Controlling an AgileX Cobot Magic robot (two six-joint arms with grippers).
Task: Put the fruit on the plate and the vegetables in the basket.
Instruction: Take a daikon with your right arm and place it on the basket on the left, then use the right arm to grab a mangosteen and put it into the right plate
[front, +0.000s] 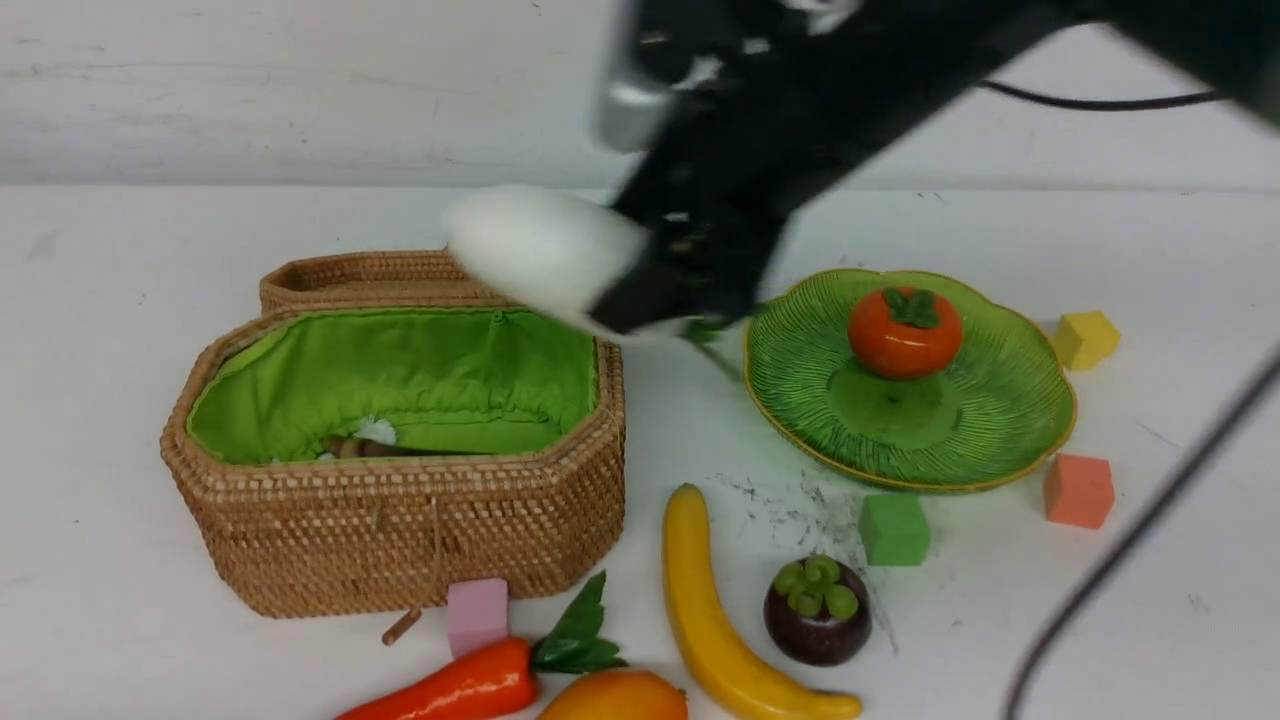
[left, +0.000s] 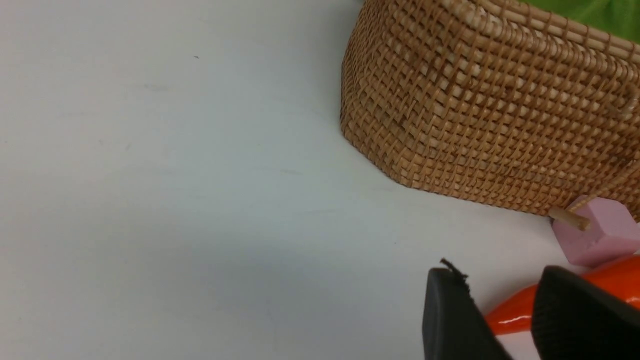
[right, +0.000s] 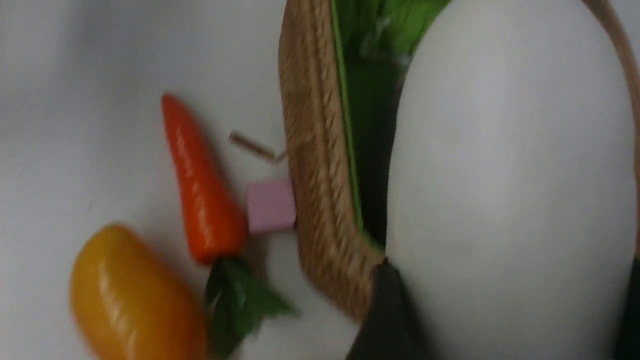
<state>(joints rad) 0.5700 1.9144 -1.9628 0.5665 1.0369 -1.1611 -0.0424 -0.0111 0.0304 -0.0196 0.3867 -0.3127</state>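
Two claws show. The right claw (front: 662, 292), blurred, is clamped on the white radish (front: 540, 245). It holds the radish in the air, tilted, over the far right rim of the basket (front: 400, 540), with a bit of green leaf sticking out beside the claw. In the right wrist view the radish fills the space between the dark fingers (right: 385, 310). The basket stands open on the table (front: 120, 350), green lining showing, with its lid (front: 370, 275) tipped back behind it. Something dark with a white patch (front: 360, 445) lies low inside, too hidden to name. To the right, apart from the basket, the plate (front: 1000, 420) carries only the persimmon (front: 905, 333), which sits toward its far side. The banana (front: 705, 610) and mangosteen (front: 817, 612) lie on the table in front of the plate. The carrot (front: 460, 690) and mango (front: 615, 700) lie at the near edge in front of the basket. A pink cube (front: 477, 612) touches the basket's front wall, just beside the carrot. A green cube (front: 893, 528), an orange cube (front: 1078, 490) and a yellow cube (front: 1087, 339) sit around the plate. The left claw (left: 495, 287) hangs low near the carrot's tip, its fingers apart and gripping nothing.
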